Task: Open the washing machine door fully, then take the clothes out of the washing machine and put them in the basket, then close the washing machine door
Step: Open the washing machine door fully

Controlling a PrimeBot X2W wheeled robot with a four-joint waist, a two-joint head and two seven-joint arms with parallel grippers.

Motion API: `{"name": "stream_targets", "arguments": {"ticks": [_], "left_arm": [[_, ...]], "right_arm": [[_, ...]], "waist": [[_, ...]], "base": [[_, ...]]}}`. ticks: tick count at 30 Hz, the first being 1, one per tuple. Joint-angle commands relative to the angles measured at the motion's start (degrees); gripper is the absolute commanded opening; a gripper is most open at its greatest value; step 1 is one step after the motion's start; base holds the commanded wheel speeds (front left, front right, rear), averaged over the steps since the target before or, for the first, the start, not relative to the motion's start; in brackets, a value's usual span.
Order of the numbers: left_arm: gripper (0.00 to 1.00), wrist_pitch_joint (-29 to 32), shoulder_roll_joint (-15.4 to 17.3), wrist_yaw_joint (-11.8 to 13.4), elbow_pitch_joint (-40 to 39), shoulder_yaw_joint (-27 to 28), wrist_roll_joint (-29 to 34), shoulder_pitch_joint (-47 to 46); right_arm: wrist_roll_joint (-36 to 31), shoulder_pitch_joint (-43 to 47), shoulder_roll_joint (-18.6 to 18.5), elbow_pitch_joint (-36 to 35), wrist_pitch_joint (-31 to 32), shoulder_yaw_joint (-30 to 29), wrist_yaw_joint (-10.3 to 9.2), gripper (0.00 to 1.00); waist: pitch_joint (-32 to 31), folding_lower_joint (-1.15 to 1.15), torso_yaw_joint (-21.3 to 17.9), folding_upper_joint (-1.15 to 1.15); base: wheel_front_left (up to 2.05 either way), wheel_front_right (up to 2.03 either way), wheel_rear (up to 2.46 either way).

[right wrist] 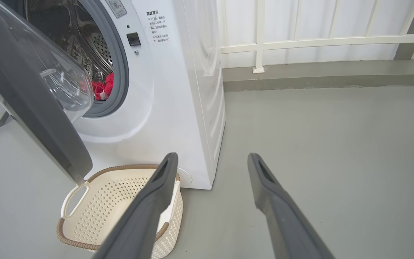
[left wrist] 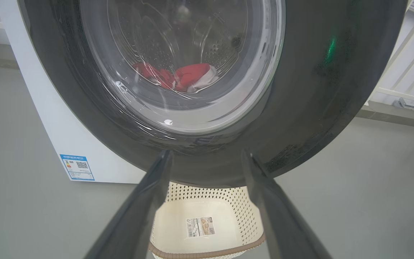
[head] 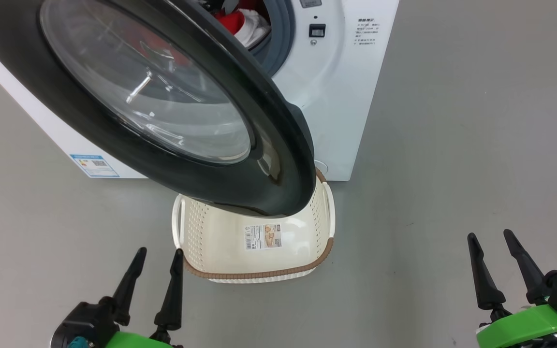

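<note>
washing machine door: glossy blk plastic rim, reflective; clear smooth glass bowl at ctr.
washing machine: smooth white panels, semi-gloss; blue label at 8 o'clock, paper-like.
drum: shiny perforated steel.
gasket: grey rubber, matt.
clothes: soft red cloth w/ white bits.
basket: smooth cream plastic, perforated walls; brown woven-look rim at 6 o'clock.
sticker: paper.
floor: grey, smooth, low sheen.
left gripper, right gripper: matt blk fingers, glossy green shells.

Smooth grey floor, white railing, pale wall
</note>
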Motion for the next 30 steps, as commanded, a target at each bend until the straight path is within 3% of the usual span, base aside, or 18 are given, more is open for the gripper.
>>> {"name": "stream_targets", "arguments": {"ticks": [1, 21, 22, 23, 24, 25, 30], "left_arm": [[1.0, -0.7, 0.58, -0.3, -1.68, 1.77, 0.47, -0.44], [1.0, -0.7, 0.58, -0.31, -1.79, 1.72, 0.2, -0.45], [1.0, -0.7, 0.58, -0.31, -1.8, 1.7, 0.19, -0.46], [1.0, -0.7, 0.58, -0.31, -1.79, 1.68, 0.18, -0.47], [1.0, -0.7, 0.58, -0.31, -1.78, 1.65, 0.16, -0.47], [1.0, -0.7, 0.58, -0.31, -1.78, 1.61, 0.14, -0.49], [1.0, -0.7, 0.58, -0.31, -1.82, 1.45, 0.03, -0.59]], "right_arm": [[-0.89, 0.08, -0.9, -1.07, -0.37, 0.96, 0.36, 1.0], [0.46, -0.93, -0.73, -1.23, -0.37, 3.11, 0.36, 1.0], [0.91, -1.16, -0.65, -1.4, -0.37, 3.34, 0.36, 0.61], [1.36, -1.45, -0.55, -1.63, -0.37, 3.57, 0.36, 0.43], [1.74, -1.76, -0.5, -1.89, -0.37, 3.88, 0.36, 0.15], [2.35, -2.11, -0.44, -2.13, -0.37, 4.27, 0.36, 0.0], [5.77, -4.2, -0.31, -3.04, -0.37, 5.72, 0.36, 0.0]], "waist": [[-0.01, 0.0, 0.0, 0.0], [-0.11, 0.0, 0.09, 0.0], [-0.1, 0.0, 0.11, 0.0], [-0.1, 0.0, 0.14, 0.0], [-0.09, 0.0, 0.17, 0.0], [-0.08, 0.0, 0.22, 0.0], [0.01, 0.0, 0.48, 0.0]], "base": [[0.0, 0.0, 0.0], [0.0, 0.0, 0.0], [0.0, 0.0, 0.0], [0.0, 0.0, 0.0], [0.0, 0.0, 0.0], [0.0, 0.0, 0.0], [0.0, 0.0, 0.0]]}}
